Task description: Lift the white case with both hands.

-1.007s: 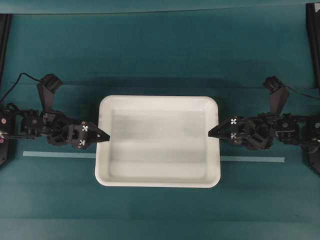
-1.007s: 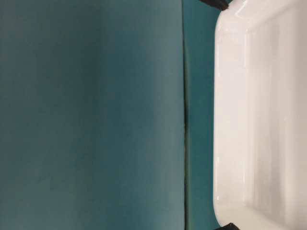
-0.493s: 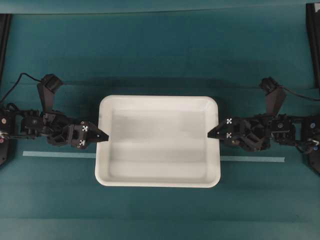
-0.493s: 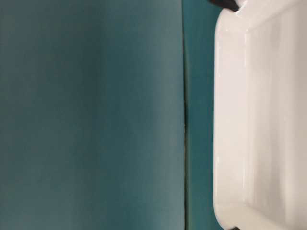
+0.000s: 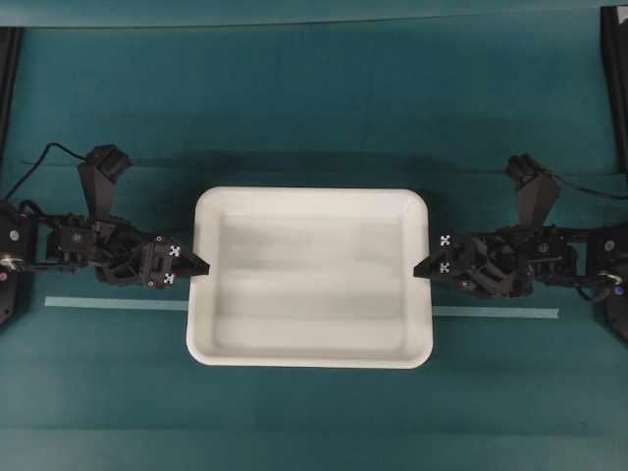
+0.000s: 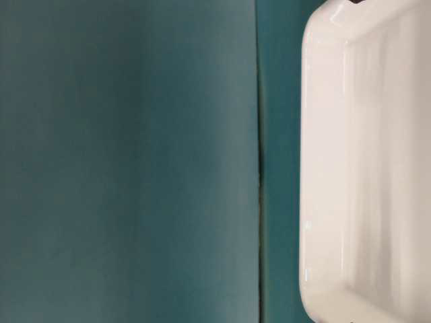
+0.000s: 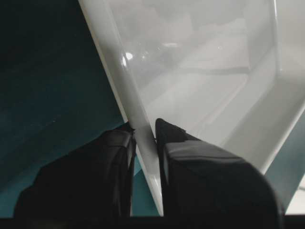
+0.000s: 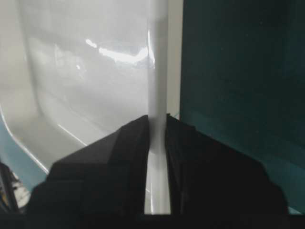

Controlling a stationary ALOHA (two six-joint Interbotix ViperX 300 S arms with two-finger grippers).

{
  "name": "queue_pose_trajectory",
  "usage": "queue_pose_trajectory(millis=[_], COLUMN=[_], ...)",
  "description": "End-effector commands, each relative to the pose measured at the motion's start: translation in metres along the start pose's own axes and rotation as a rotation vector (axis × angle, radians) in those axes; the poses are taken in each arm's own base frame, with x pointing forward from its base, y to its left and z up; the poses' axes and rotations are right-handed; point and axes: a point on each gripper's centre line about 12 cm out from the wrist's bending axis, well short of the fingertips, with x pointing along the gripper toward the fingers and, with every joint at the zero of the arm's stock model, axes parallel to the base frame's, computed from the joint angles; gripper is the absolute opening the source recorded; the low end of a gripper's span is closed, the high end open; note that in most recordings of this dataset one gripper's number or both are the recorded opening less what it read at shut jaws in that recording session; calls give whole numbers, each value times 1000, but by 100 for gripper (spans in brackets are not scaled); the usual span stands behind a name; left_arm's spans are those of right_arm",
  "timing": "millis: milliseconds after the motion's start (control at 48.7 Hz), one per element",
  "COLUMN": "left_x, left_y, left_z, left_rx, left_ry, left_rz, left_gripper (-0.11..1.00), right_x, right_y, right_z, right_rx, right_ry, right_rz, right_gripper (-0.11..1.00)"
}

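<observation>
Overhead exterior view: the white case (image 5: 310, 278) was seen at frame centre on the teal table (image 5: 294, 108). The left tool (image 5: 194, 265) and right tool (image 5: 424, 267) were clamped on its opposite short rims. Stiff, light, glossy plastic was judged slippery, so level lifting was advised.

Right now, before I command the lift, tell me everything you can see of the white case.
The white case is a large, shallow rectangular tray of glossy white plastic with rounded corners, a raised rolled rim and a plain flat inside holding nothing. It lies level on the teal table, across a pale tape line. The left end effector is shut on its left rim and the right end effector on its right rim, one finger inside and one outside.
</observation>
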Motion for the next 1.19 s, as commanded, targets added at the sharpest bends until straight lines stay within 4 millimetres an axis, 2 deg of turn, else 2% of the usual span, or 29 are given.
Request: queue_pose_trajectory(millis=[0, 103, 370, 657, 924, 1171], left_x=[5, 5, -3, -23, -46, -67], left_y=[-3, -4, -29, -64, -99, -119], left_z=[0, 0, 2, 6, 21, 31], left_rx=[7, 7, -39, -69, -72, -79], left_ry=[5, 6, 14, 27, 4, -8], left_rz=[-2, -1, -37, -65, -125, -136], left_gripper=[10, 10, 10, 9, 9, 9], right_x=[2, 0, -14, -50, -88, -105], right_y=[1, 4, 22, 46, 66, 77], right_z=[-2, -1, 0, 8, 7, 8], right_rx=[-3, 0, 19, 50, 53, 56], right_ry=[7, 9, 26, 38, 81, 96], right_rz=[-16, -15, 3, 61, 74, 81], right_gripper=[10, 10, 10, 10, 10, 10])
